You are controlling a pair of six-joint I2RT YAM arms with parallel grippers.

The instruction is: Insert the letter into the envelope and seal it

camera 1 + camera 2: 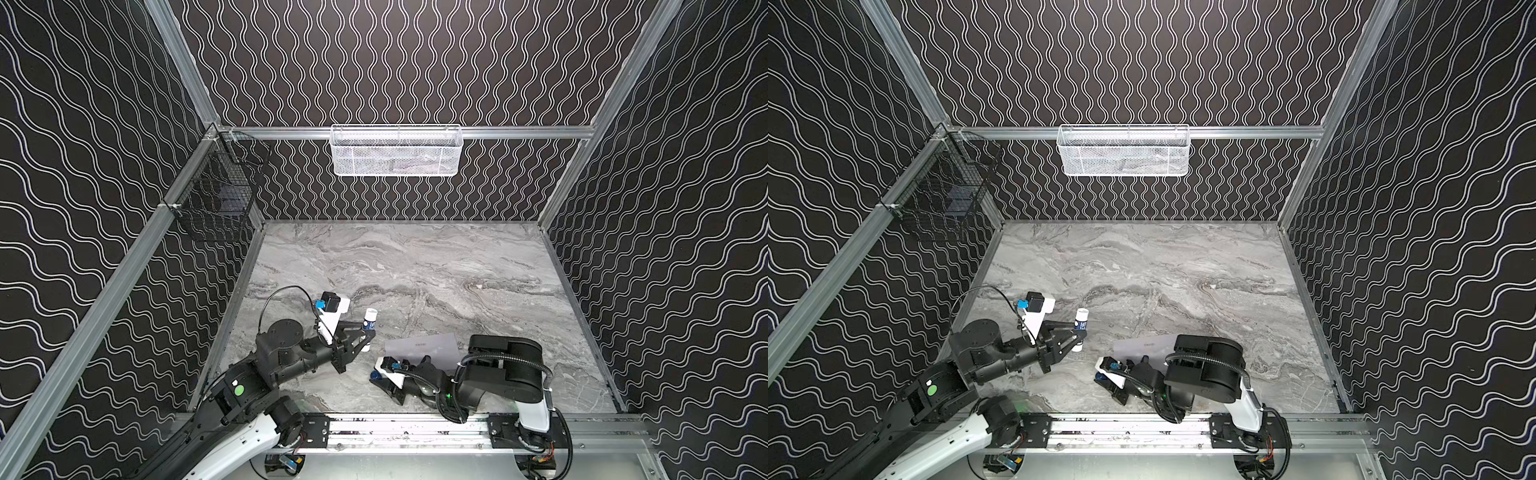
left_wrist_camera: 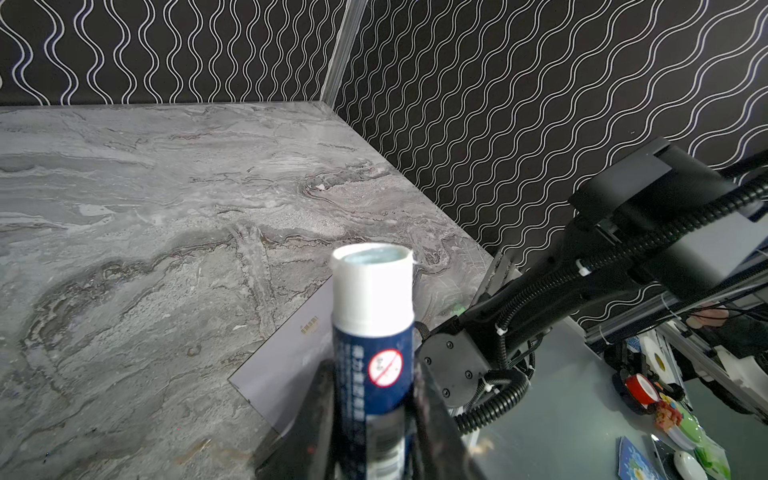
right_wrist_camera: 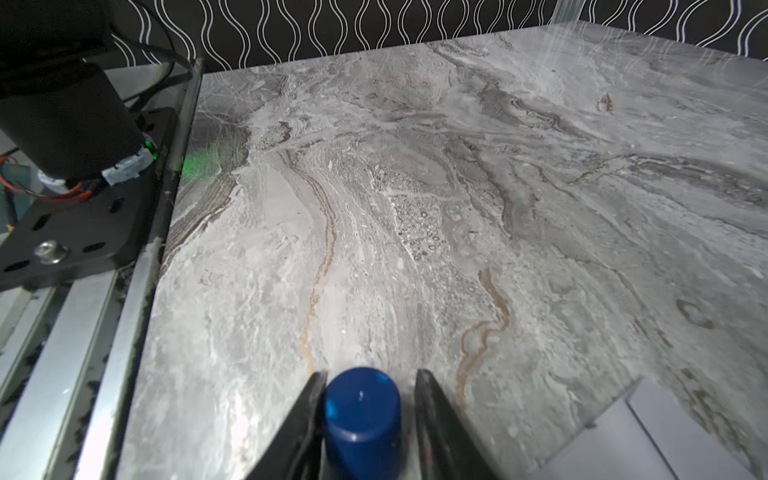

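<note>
1. The plain pale lavender paper envelope [image 1: 419,347] lies flat on the grey marble table [image 1: 415,270], near the front edge. In both top views the right arm hides its near side.
2. The right wrist view shows only a cut-off corner of the envelope [image 3: 648,440]. Its small printed mark [image 2: 309,330] is too small to read.
3. The jaws of the left gripper [image 2: 370,415] are blurred but clamp a blue glue stick with a white uncapped top [image 2: 372,332], held beside the envelope.
4. The jaws of the right gripper [image 3: 370,374] stand open around a dark blue cap [image 3: 361,415], with a gap at one side. Only the right wrist view shows this.
</note>
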